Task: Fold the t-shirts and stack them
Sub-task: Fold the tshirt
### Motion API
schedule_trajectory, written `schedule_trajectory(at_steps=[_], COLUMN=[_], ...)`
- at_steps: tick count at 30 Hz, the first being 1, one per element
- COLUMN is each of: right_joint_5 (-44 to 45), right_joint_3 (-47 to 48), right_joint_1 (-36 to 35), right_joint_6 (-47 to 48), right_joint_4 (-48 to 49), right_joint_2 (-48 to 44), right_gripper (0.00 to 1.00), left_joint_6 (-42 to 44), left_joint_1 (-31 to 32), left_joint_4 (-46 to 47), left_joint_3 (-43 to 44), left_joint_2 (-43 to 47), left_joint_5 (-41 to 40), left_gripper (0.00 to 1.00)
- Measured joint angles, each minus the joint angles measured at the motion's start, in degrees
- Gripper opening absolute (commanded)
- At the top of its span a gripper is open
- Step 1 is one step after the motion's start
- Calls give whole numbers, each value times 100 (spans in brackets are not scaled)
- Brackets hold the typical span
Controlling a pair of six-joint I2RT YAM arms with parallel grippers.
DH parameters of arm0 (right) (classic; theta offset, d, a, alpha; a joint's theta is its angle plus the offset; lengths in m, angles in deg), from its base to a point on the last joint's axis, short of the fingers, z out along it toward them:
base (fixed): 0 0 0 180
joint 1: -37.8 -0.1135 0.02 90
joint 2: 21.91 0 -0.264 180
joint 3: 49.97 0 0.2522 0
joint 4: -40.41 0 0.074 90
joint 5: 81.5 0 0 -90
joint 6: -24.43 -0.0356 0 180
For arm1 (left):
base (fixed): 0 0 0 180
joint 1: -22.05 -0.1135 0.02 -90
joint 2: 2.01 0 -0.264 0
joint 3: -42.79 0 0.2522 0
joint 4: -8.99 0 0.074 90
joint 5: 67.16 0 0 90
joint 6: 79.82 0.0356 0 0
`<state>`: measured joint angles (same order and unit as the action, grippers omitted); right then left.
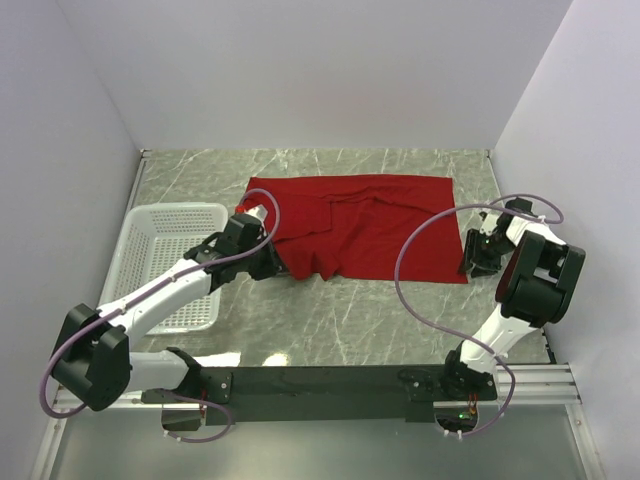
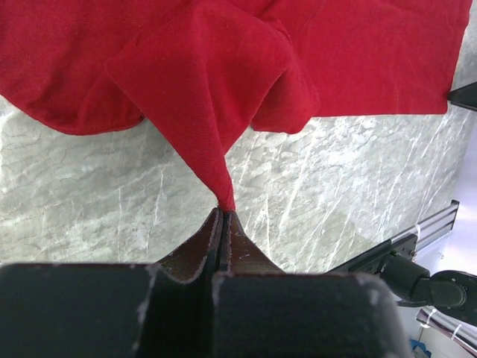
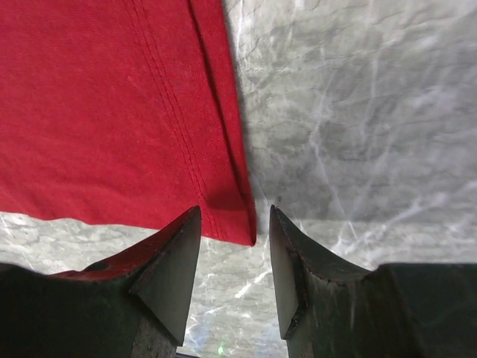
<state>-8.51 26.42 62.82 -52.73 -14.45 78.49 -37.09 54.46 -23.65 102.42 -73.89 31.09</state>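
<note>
Update: red t-shirt (image 1: 370, 225) spread out dead centre, my left gripper (image 2: 223, 215) clamped on its 7 o'clock edge, right gripper (image 3: 235, 224) partly open and closing at the 4 o'clock corner. White mesh basket (image 1: 150, 240) at 9 o'clock.

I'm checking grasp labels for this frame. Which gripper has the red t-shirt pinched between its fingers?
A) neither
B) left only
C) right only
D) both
B: the left wrist view shows the left gripper shut on a tented peak of the t-shirt, while the right gripper stands open at the shirt's hemmed corner, clamping nothing.
</note>
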Motion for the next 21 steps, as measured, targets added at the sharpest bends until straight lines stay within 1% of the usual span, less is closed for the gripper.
schedule_trajectory(at_steps=[5,8,11,12,15,16,21], right_joint_5=[-61,-85,-98,-109,-173,-188,-214], right_joint_3=[-55,-76,-94,-103,-111,-114,-114], right_joint_1=[0,0,2,2,2,4,39], right_joint_6=[2,0,7,9,24,31,66], right_joint_4=[4,9,11,9,-28,-35,-59], right_joint_2=[85,83,85,87,122,122,120], right_gripper=[46,42,30,21,7,0,0], left_joint_6=[2,0,2,2,2,2,2], left_joint_1=[-15,-26,-37,-42,-55,-57,-72], left_joint_4=[22,22,20,20,17,17,9], left_joint_3=[-68,-85,-85,-85,-85,-85,-85], left_joint_2=[114,166,181,181,192,199,234], left_joint_5=[9,13,15,15,15,15,52], left_gripper=[1,1,1,1,1,1,1])
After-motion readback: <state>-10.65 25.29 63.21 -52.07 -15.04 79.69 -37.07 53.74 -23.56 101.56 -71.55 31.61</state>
